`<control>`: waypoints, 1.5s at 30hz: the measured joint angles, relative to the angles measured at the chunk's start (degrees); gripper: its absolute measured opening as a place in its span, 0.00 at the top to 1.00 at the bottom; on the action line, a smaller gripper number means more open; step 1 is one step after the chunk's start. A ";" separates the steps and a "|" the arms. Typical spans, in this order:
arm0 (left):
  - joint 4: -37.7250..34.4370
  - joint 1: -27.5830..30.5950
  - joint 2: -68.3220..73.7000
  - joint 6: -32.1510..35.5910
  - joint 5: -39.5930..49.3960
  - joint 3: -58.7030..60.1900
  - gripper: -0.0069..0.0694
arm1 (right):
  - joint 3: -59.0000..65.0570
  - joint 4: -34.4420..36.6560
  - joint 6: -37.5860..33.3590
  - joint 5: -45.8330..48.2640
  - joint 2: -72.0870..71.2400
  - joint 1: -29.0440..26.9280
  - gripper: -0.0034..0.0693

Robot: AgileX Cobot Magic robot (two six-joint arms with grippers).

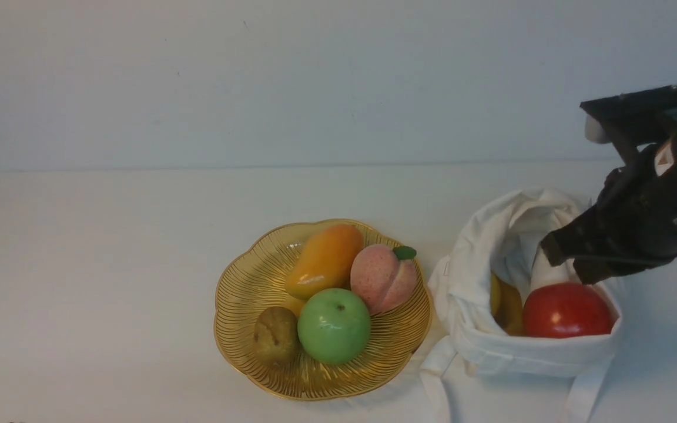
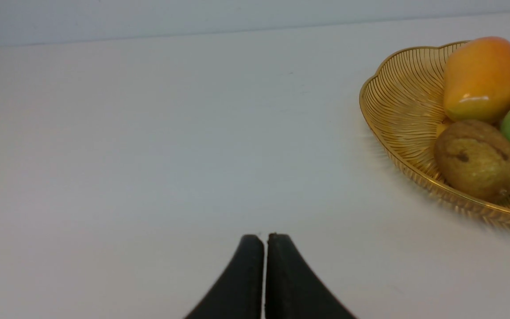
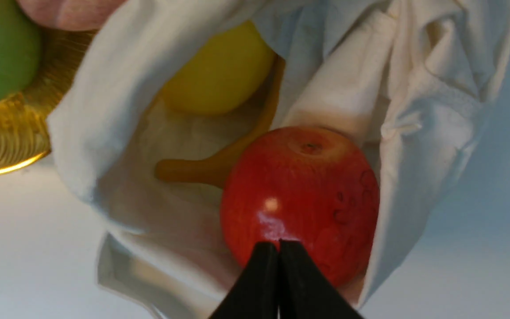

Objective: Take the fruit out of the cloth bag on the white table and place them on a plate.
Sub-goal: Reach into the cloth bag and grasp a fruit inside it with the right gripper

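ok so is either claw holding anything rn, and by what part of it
Nothing is held. The right claw is shut above the red apple, which lies in the cloth bag; the left claw is shut too, nothing between its tips.

Yellow fruit [image 1: 495, 294] in bag [image 1: 473, 305]: partly hidden by cloth.

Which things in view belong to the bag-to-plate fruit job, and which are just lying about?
Part of the job:
- red apple, in the bag
- yellow fruit, in the bag
- cloth bag
- plate
- table
- right gripper, shut, over the bag

Just lying about:
- none sure; the fruit on the plate may be already delivered
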 joint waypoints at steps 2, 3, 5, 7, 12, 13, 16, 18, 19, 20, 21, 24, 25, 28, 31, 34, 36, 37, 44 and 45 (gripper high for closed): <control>0.00 0.00 0.00 0.00 0.00 0.00 0.92 | -0.14 -0.74 3.09 -0.12 0.39 0.95 0.93; 0.00 0.00 0.00 0.00 0.00 0.00 0.92 | -0.14 -0.81 4.06 -0.21 0.52 1.32 0.92; 0.00 0.00 0.00 0.00 0.00 0.00 0.92 | -0.16 -0.83 4.76 -0.94 1.07 2.11 0.84; 0.00 0.00 0.00 0.00 0.00 0.00 0.92 | -0.16 -0.83 4.70 -1.83 1.79 2.19 0.79; 0.00 0.00 0.00 0.00 0.00 0.00 0.92 | -0.16 -0.88 3.48 -3.85 4.81 2.24 0.51; 0.00 0.00 0.00 0.00 0.00 0.00 0.92 | -0.16 -0.87 3.35 -3.90 5.43 2.24 0.46; 0.00 0.00 0.00 0.00 0.00 0.00 0.92 | -0.16 -1.53 3.10 -4.29 7.68 2.24 0.24; 0.00 0.00 0.00 0.00 0.00 0.00 0.92 | -0.16 -2.35 3.10 -4.45 8.47 2.24 0.17; 0.00 0.00 0.00 0.00 0.00 0.00 0.92 | -0.16 -2.74 3.10 -4.45 8.81 2.24 0.15; 0.00 0.00 0.00 0.00 0.00 0.00 0.92 | -0.16 -3.02 3.10 -4.45 9.04 2.24 0.13; 0.00 0.00 0.00 0.00 0.00 0.00 0.92 | -0.16 -3.35 3.03 -4.45 9.37 2.24 0.12; 0.00 0.00 0.00 0.00 0.00 0.00 0.92 | -0.21 -4.60 2.91 -3.75 10.28 2.24 0.11; 0.00 0.00 0.00 0.00 0.00 0.00 0.92 | -0.21 -5.06 2.91 -3.41 10.63 2.24 0.11; 0.00 0.00 0.00 0.00 0.00 0.00 0.92 | -0.26 -5.50 2.91 -2.90 11.36 2.24 0.11; 0.00 0.00 0.00 0.00 0.00 0.00 0.92 | -0.32 -5.37 2.90 -2.82 12.20 2.24 0.11; 0.00 0.00 0.00 0.00 0.00 0.00 0.92 | -0.38 -5.38 2.58 -2.76 12.99 2.69 0.12; 0.00 0.00 0.00 0.00 0.00 0.00 0.92 | -0.38 -5.62 2.13 -2.77 13.42 3.65 0.13; 0.00 0.00 0.00 0.00 0.00 0.00 0.92 | -0.38 -5.88 1.58 -2.70 13.63 4.48 0.13; 0.00 0.00 0.00 0.00 0.00 0.00 0.92 | -0.67 -7.93 1.80 -0.37 15.05 6.50 0.14; 0.00 0.00 0.00 0.00 0.00 0.00 0.92 | -0.67 -7.99 2.08 0.21 15.30 6.50 0.14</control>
